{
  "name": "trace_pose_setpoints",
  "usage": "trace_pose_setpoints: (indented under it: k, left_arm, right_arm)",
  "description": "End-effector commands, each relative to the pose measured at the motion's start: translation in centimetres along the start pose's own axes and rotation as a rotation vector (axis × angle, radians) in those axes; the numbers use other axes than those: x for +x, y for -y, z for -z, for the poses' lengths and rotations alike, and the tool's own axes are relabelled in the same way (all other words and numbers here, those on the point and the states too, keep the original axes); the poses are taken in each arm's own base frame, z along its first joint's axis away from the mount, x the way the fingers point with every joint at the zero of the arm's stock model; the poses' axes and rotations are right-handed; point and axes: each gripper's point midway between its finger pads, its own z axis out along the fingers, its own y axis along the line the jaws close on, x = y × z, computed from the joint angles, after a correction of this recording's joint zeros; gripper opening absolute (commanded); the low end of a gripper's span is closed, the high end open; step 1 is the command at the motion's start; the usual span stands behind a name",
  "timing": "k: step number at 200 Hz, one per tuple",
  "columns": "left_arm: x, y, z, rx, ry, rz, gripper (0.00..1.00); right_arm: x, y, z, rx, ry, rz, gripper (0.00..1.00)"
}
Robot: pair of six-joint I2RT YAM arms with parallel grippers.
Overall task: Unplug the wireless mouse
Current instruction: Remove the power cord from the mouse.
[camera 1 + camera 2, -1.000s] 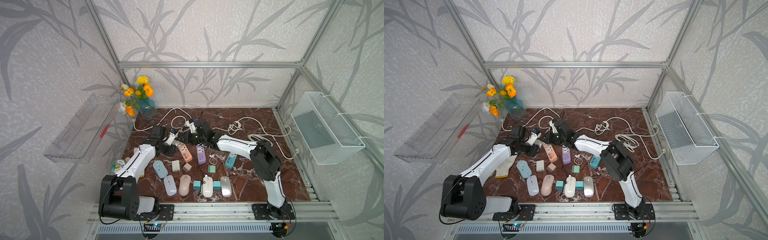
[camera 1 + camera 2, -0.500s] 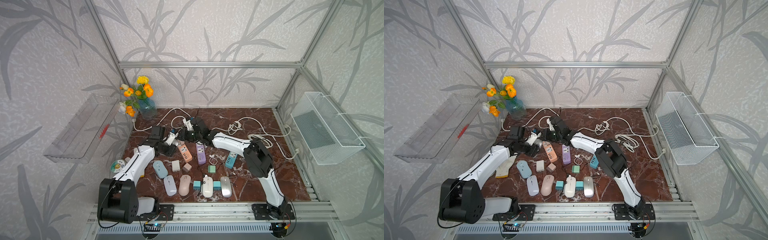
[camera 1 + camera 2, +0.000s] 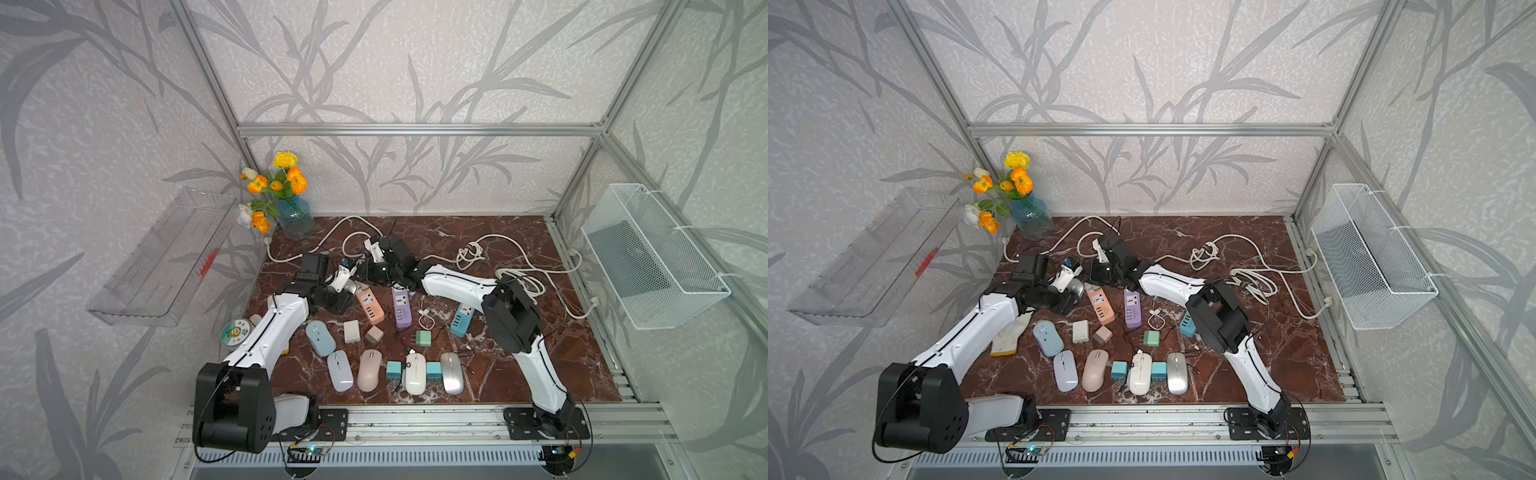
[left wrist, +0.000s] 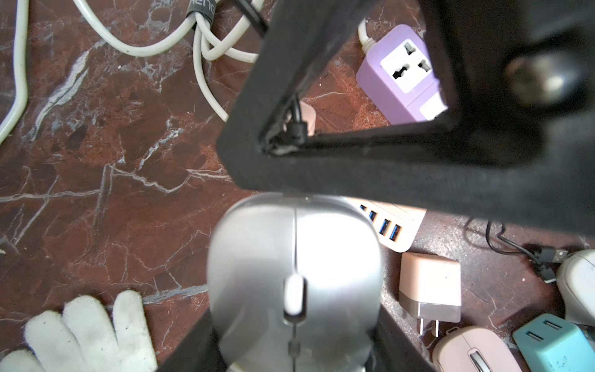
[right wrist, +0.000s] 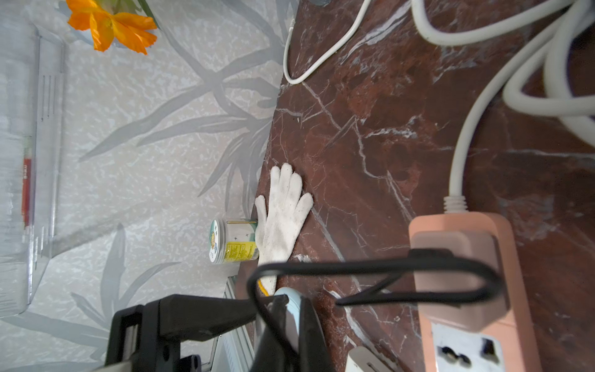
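Since our left fingers (image 4: 188, 349) clamp the silver wireless mouse (image 4: 294, 280) beside the peach power strip (image 3: 370, 307), our right fingers (image 4: 354, 167), pinched together on the black cable (image 4: 297, 119) at its nose, should probably pull straight out along the plug, without twisting.

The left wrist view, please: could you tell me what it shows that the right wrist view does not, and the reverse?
Only the left wrist view: the silver mouse, a purple power strip and a loose pink charger. Only the right wrist view: an orange flower, a small labelled jar and the clear wall tray. Both: the white glove, the black cable, white cords and the marble tabletop.
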Motion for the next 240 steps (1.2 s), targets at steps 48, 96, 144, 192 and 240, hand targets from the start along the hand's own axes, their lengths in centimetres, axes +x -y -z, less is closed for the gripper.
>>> trace_pose_setpoints:
  k: [48, 96, 144, 192, 240]
  left_arm:
    - [2.4, 2.0, 0.9, 0.075, -0.078, 0.017, 0.0]
    - [3.0, 2.1, 1.1, 0.071, -0.106, 0.03, 0.0]
    - [3.9, 2.4, 0.7, 0.104, -0.173, 0.061, 0.0]
    - [4.3, 2.6, 0.8, 0.102, -0.176, 0.076, 0.0]
    - [4.7, 3.1, 0.5, 0.123, -0.2, 0.075, 0.0]
  right_arm:
    - [-5.1, -0.7, 1.7, -0.053, 0.091, -0.013, 0.0]
    - [-5.9, -0.5, 2.1, -0.046, 0.114, -0.015, 0.0]
    - [-6.4, -0.1, 2.4, -0.027, 0.142, 0.007, 0.0]
    - [-8.0, 0.7, 2.9, -0.038, 0.167, -0.026, 0.0]
    - [-8.6, 0.5, 3.1, -0.035, 0.177, -0.014, 0.0]
